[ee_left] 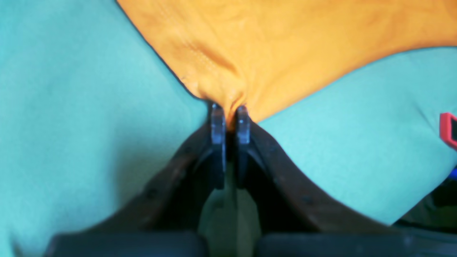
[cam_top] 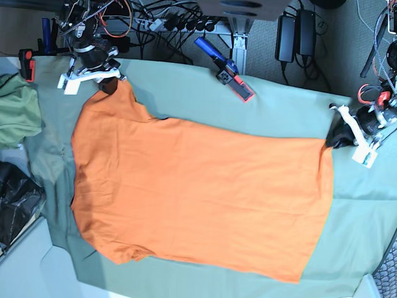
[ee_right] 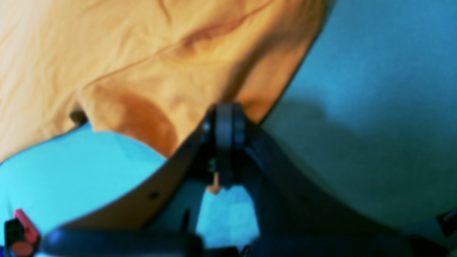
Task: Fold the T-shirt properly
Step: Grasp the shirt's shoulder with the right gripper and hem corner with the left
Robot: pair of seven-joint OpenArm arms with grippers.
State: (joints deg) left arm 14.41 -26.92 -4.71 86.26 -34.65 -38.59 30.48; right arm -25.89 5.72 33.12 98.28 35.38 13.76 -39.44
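T-shirt cloth, plain bright orange [ee_left: 271, 50], fills the upper part of the left wrist view, and we see one corner of it bunched to a point between the two dark fingers of the left claw [ee_left: 229, 117]. The fingers stand nearly together, pinching that orange corner. Around it lies the pale green cloth covering the tabletop [ee_left: 71, 107]. A small red and black object [ee_left: 449, 129] shows at the right edge, too cut off for us to name.

From the right wrist we see the orange shirt [ee_right: 135, 64] spread wrinkled across the upper left, with a sleeve edge lifted off the green cloth [ee_right: 375, 89]. The right claw [ee_right: 224, 125] is pressed together at the edge of the shirt, and a sliver of orange fabric shows between its fingers lower down, so we take it as gripping the cloth.

In the base view the shirt [cam_top: 198, 192] lies flat and spread out on the green-covered tabletop [cam_top: 279, 99], collar end toward the left of the picture, hem toward the right. The right claw [cam_top: 110, 85] sits at the upper left sleeve; the left claw [cam_top: 338, 138] sits at the upper hem corner. An olive green bunched garment [cam_top: 18, 112] rests at the left edge, apart from the shirt. A blue and red clamp [cam_top: 224, 69] lies beyond the shirt near the tabletop's far edge.
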